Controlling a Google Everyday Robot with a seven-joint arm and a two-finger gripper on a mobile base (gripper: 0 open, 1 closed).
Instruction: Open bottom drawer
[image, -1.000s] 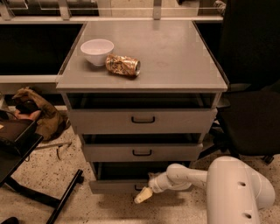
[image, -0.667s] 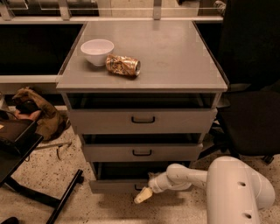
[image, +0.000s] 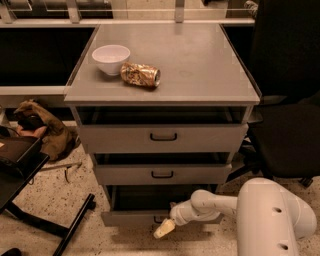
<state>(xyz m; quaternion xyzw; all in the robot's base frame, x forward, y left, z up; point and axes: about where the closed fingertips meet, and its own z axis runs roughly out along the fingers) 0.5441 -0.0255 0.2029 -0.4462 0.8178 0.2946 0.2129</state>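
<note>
The bottom drawer (image: 130, 218) is the lowest of three grey fronts on the cabinet. It stands pulled out a little, with a dark gap above its front panel. Its small black loop handle (image: 159, 219) is partly hidden by my gripper (image: 165, 228). The gripper is at the handle, at the centre of the drawer front, with a cream tip pointing down and left. My white arm (image: 220, 204) reaches in from the lower right.
The mid-sized drawer (image: 162, 174) and the top drawer (image: 163, 136) are both slightly ajar. A white bowl (image: 111, 58) and a crushed can (image: 141, 75) lie on the cabinet top. A black chair (image: 287, 135) stands to the right, and a black stand leg (image: 75, 225) and a brown bag (image: 40, 127) to the left.
The gripper and the bottom drawer front have shifted slightly toward the camera. Nothing else has moved.
</note>
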